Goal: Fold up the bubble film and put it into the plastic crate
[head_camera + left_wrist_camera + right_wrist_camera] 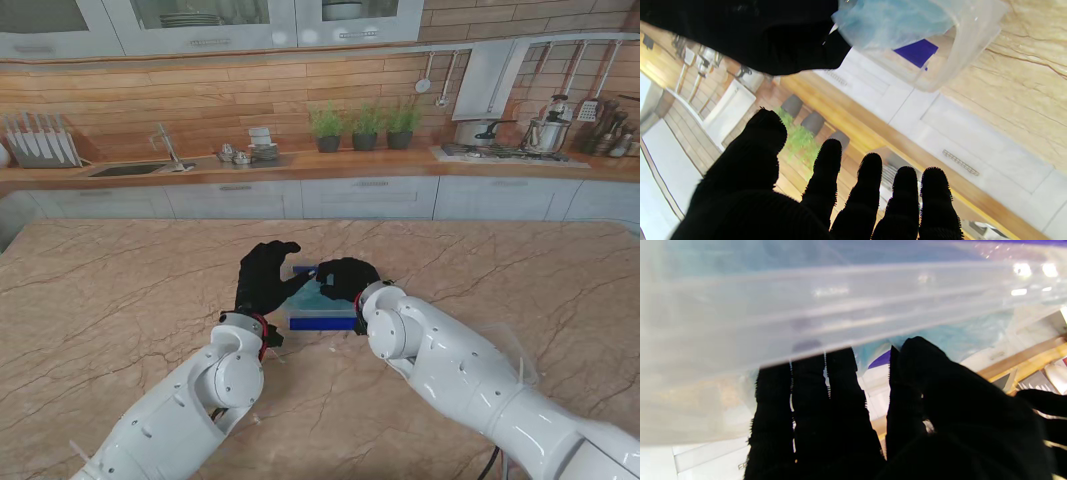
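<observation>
Stand view: the plastic crate (322, 322), clear-walled with blue trim, sits on the marble table (110, 300) near the middle, just beyond both forearms. Pale blue bubble film (312, 292) lies inside it, visible between the two black-gloved hands.

Left hand (264, 278): raised at the crate's left side, fingers spread and pointing away from the robot. Left wrist view confirms this: all five fingers (826, 173) are extended and apart, with nothing between them, so the hand is released and empty. The same view shows a rounded crate corner (960, 56) with the blue film (893, 20) bunched inside and a blue patch (916, 51) seen through the wall.

Right hand (346, 277): over the crate's far right part, fingers curled downward into the opening. In the right wrist view, the translucent crate wall (806, 306) fills the field close to the lens, and the fingertips (840, 363) pass behind its edge, with blue film (940, 336) just beyond them. Whether the fingers grip the film or merely rest against it cannot be told; the contact is hidden by the wall and the glove.

Film location: inside the crate, crumpled or folded into a loose mass; fold count not discernible.
</observation>
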`<move>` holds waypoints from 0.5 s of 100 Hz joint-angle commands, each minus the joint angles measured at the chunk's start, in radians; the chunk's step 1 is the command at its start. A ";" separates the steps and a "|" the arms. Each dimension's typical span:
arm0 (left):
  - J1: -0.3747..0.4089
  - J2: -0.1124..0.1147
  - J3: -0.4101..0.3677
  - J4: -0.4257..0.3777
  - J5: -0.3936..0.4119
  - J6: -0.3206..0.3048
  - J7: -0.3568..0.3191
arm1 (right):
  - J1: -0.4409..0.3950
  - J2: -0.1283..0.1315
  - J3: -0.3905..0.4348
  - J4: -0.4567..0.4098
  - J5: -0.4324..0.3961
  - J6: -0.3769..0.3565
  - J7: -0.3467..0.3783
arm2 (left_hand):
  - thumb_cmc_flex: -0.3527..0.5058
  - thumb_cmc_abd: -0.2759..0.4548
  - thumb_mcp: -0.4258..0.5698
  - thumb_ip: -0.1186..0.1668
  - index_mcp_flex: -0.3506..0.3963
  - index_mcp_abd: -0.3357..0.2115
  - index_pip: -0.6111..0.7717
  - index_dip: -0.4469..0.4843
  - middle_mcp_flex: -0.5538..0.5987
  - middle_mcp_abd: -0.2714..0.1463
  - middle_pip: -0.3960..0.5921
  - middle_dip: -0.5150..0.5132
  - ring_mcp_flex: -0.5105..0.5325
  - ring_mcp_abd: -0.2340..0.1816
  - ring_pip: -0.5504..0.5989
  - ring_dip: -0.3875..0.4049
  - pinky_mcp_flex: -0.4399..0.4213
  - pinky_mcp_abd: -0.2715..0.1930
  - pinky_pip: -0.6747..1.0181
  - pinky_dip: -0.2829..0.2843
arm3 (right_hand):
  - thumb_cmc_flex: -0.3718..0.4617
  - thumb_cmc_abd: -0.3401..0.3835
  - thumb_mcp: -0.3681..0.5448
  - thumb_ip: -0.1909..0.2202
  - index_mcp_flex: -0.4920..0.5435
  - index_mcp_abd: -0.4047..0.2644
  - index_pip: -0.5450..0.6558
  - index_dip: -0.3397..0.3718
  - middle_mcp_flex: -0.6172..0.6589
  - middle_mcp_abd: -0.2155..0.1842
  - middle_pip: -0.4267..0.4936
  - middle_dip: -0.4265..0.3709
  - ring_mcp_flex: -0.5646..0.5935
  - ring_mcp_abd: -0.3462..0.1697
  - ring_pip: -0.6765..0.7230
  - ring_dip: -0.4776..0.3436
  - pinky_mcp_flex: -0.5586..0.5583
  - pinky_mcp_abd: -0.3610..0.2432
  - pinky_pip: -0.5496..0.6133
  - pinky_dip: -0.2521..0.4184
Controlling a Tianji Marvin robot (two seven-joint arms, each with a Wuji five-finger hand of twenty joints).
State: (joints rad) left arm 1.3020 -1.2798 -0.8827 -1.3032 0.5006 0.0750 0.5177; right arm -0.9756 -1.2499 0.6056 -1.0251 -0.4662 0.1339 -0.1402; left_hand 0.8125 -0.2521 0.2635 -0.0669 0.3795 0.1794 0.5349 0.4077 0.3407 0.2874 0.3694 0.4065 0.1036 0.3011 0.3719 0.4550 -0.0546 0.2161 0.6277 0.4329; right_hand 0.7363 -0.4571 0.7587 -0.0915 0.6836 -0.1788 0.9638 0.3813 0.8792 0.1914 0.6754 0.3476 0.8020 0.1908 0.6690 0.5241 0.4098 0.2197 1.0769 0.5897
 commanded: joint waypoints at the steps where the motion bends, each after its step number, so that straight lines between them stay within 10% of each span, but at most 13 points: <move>1: 0.034 0.002 -0.010 -0.048 -0.036 0.007 -0.004 | 0.017 -0.013 -0.013 0.002 0.000 0.000 0.021 | 0.041 0.051 -0.046 0.037 0.028 0.013 -0.027 0.012 0.024 0.017 0.002 0.014 -0.006 0.019 0.039 0.020 -0.020 0.022 0.140 0.047 | 0.044 -0.022 0.034 -0.023 0.042 -0.002 0.024 0.005 0.033 0.017 -0.003 -0.006 0.013 0.015 0.024 0.017 0.004 0.000 0.040 -0.015; 23: 0.122 0.026 -0.075 -0.176 -0.106 -0.002 -0.099 | 0.067 -0.024 -0.073 0.036 0.028 0.030 0.090 | 0.066 0.101 -0.109 0.040 0.136 0.018 -0.022 0.008 0.205 0.051 0.030 0.024 0.175 0.103 0.176 0.081 0.064 0.121 0.407 0.108 | 0.044 -0.018 0.043 -0.027 0.043 0.013 0.009 -0.002 0.027 0.028 -0.010 -0.009 0.006 0.026 0.025 0.016 -0.005 0.001 0.046 -0.018; 50: 0.170 0.038 -0.113 -0.231 -0.191 -0.035 -0.166 | 0.098 -0.033 -0.119 0.063 0.073 0.062 0.169 | 0.079 0.118 -0.131 0.040 0.157 0.018 -0.039 0.003 0.223 0.056 0.011 0.021 0.184 0.107 0.165 0.073 0.065 0.123 0.398 0.100 | 0.026 -0.048 0.028 -0.024 -0.028 0.037 -0.052 -0.039 -0.051 0.058 -0.042 -0.018 -0.069 0.036 -0.010 0.004 -0.061 0.011 0.023 -0.027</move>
State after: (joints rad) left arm 1.4539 -1.2429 -0.9901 -1.5197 0.3246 0.0458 0.3630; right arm -0.8742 -1.2757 0.4933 -0.9672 -0.3967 0.1927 0.0231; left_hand 0.8766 -0.1773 0.1615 -0.0573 0.5314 0.1895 0.5340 0.4090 0.5498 0.3334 0.3918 0.4236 0.2698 0.3955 0.5352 0.5193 0.0077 0.3314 1.0086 0.5218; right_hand 0.7363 -0.4602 0.7700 -0.0787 0.6814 -0.1571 0.9394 0.3613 0.8651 0.2253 0.6527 0.3402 0.7707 0.2102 0.6849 0.5510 0.3714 0.2254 1.0831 0.5790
